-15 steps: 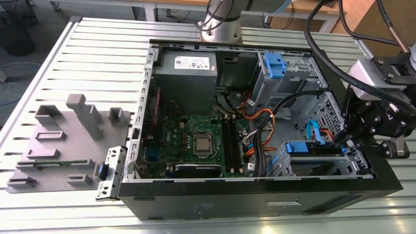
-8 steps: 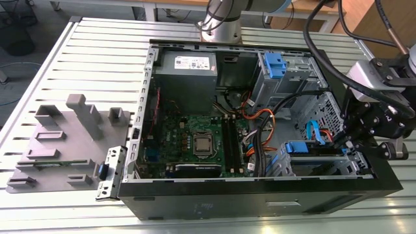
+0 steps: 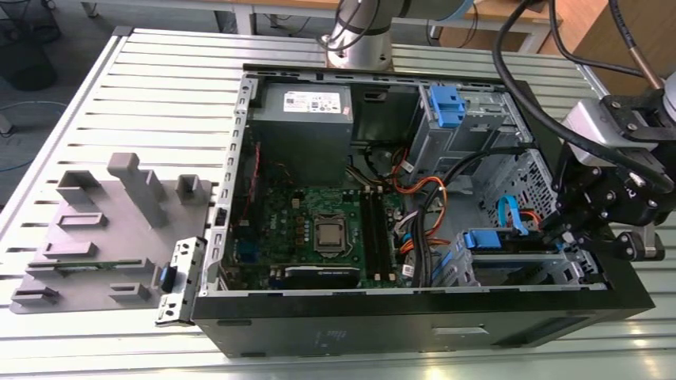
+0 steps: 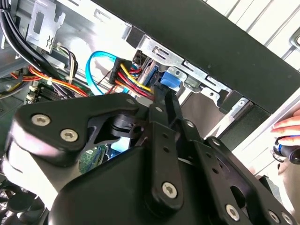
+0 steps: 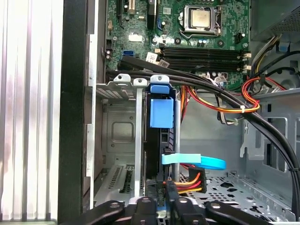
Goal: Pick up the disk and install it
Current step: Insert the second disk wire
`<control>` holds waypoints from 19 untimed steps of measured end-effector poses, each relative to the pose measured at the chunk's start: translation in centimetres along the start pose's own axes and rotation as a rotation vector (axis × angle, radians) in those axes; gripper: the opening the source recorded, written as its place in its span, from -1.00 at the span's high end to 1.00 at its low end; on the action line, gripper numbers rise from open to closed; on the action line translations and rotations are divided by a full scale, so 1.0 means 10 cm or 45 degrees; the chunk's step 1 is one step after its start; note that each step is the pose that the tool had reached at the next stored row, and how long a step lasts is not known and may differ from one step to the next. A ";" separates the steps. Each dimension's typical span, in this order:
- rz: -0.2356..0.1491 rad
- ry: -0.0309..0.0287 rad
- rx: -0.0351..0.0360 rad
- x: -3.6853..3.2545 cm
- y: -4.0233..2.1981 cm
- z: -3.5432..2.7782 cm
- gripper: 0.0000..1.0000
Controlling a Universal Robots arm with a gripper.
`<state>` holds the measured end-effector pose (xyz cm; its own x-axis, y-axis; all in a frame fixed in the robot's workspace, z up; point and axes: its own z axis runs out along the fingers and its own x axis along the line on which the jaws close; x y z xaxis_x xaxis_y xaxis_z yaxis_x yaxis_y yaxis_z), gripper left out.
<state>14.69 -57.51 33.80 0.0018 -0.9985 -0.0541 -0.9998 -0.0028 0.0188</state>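
**Disk stands in its slot, claw right at it**

A big black computer case lies open on the grey slatted bench. Inside it you can see a green board and a grey box near the far wall.

The disk stands on its edge in a metal cage, in the near corner of the case on the exterior view's right. Its blue handle faces up, out of the cage. In the exterior view the disk sits just beside the black arm.

The claw is down inside the case, right at the end of the disk where the red and yellow wires go in. A flat blue cable curves across just above the claw. In the second wrist view the claw points at the blue handle of the disk and is very near it. I cannot tell how far open the claw is, or if it has hold of the disk.

Another blue bracket sits in a cage at the far side of the case. A person's hand shows outside the case.
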 end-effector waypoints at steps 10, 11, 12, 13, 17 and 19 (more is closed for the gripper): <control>0.000 0.0088 0.0000 0.000 0.000 0.031 0.52; 0.000 0.0087 0.0000 0.000 0.000 0.031 0.52; 0.000 0.0086 0.0000 -0.001 0.000 0.032 0.52; 0.000 0.0086 0.0000 0.000 0.000 0.032 0.52; 0.000 0.0087 0.0000 0.000 0.000 0.032 0.52; 0.000 0.0087 0.0000 0.000 0.000 0.032 0.52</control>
<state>14.68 -57.49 33.48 0.0018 -0.9989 -0.0473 -0.9998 -0.0027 0.0189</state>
